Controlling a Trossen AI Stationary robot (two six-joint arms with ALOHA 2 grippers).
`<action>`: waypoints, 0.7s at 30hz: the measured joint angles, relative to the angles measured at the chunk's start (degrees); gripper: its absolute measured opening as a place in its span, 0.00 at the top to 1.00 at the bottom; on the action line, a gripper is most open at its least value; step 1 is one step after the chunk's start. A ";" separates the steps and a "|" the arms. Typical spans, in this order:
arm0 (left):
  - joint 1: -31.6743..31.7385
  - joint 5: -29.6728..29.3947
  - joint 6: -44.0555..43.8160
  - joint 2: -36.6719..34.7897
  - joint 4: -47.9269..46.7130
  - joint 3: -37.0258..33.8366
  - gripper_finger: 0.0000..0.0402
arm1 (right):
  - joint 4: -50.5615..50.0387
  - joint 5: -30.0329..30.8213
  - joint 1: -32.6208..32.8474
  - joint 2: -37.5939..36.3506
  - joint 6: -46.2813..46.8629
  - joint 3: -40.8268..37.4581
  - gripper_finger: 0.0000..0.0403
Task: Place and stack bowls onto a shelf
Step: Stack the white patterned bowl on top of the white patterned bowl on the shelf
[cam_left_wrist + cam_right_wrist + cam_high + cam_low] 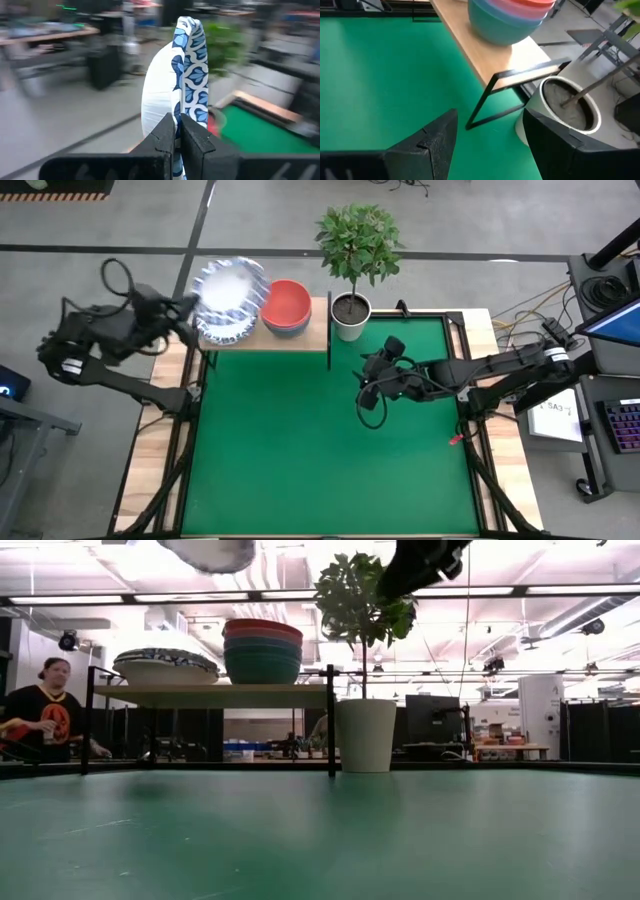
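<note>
My left gripper [190, 315] is shut on a shallow white bowl with a blue-patterned rim [230, 300], high above the left half of the wooden shelf [300, 340]. That bowl shows at the top of the low view [208, 552]. Below it, patterned bowls [165, 667] rest stacked on the shelf board. Next to them stands a stack of plain bowls, red on top [287, 305]. My right gripper [378, 375] is open and empty over the green mat, near the shelf's right end. My left gripper pinches the patterned bowl's rim [181, 111] between its two fingers, one on the inside and one on the white outside. The fingers come roughly level from the table's left side. The bowl is lifted clear, high above the bowls on the shelf.
A white plant pot [350, 315] with a leafy plant stands just right of the shelf's black end frame [495, 97]. The green mat [330, 450] covers the table. A person [45, 705] stands beyond the table in the low view.
</note>
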 joint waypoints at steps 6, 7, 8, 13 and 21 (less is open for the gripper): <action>0.00 -6.50 -11.27 -4.50 -12.02 0.58 1.00 | 5.90 -0.01 -0.02 0.00 1.17 -5.28 0.47; 0.00 -6.53 -13.78 -5.16 -13.85 0.29 1.00 | 6.72 -0.01 -0.02 0.00 1.17 -5.85 0.47; 0.00 -6.53 -16.37 -5.77 -15.69 -0.14 1.00 | 7.89 0.01 -0.02 0.00 1.15 -6.43 0.47; 0.00 -6.54 -27.27 -8.78 -20.47 -4.20 1.00 | 10.44 -0.03 -0.02 -0.02 1.45 -8.11 0.47; 0.00 -6.54 -36.51 -11.78 -20.51 -14.65 1.00 | 11.03 -0.05 -0.02 -0.09 1.48 -8.29 0.47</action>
